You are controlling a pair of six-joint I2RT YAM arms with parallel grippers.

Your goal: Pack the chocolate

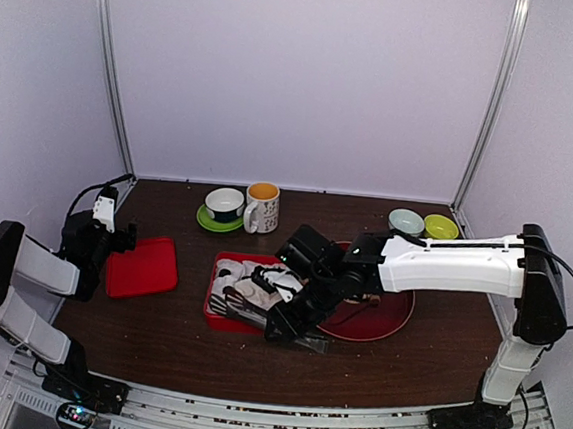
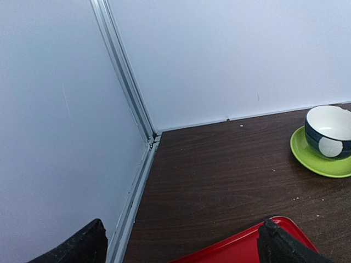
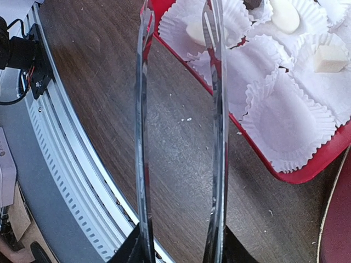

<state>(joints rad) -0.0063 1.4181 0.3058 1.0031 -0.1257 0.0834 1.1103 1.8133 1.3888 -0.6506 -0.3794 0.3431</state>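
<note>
Beyond the tongs (image 3: 143, 137), at one o'clock: cupped chocolate (image 3: 285, 15).
Light, likely slippery: sides should be nipped gently; tongs are held by the right tool (image 3: 181, 247).

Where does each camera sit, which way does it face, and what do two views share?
Top external: above and behind the robot, looking down on the table; left arm and right arm both show.
Left wrist: low at the table's left, facing the back-left corner; the left gripper, open, shows its fingertips.
Right wrist: looks down along the tongs held by the right gripper at the red tray of paper cups.
Shared: top and left wrist both see the bowl on its green saucer.
</note>
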